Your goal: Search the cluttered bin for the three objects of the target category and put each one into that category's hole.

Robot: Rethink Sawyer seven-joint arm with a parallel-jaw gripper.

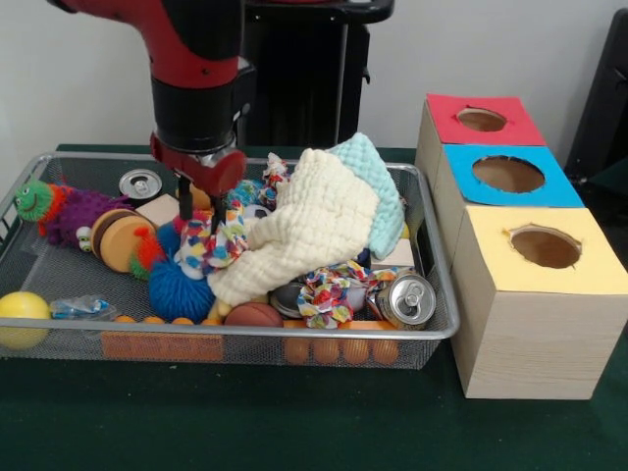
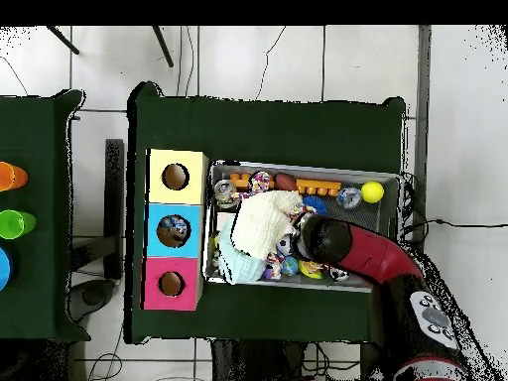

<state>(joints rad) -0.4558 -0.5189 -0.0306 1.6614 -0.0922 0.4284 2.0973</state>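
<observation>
Scene: A Sawyer arm reaches down into the bin, a wire-mesh tray heaped with toys, cloths and cans on a green table.
Gripper: The gripper sits low in the clutter at about 10 o'clock from the pale cloth, its dark prongs sunk by a crumpled white wrapper with coloured dots. The jaws are spread; whether they hold anything cannot be told.
Bottles: One crumpled clear bottle with a blue label lies at the tray's 8 o'clock corner in the front view, just beside a yellow ball, well apart from the gripper. No other bottle can be picked out in the heap.
Hole: The blue-surround hole sits in the middle of three boxes at 3 o'clock from the tray. From overhead, the same hole shows something mottled inside, while its neighbours look plain and dark.
Progress: Judging by that, at least one bottle may already be in; one remains visible in the tray.
Left to do: Likely reaching the bottle at the corner and checking under the cloths for any other.
</observation>
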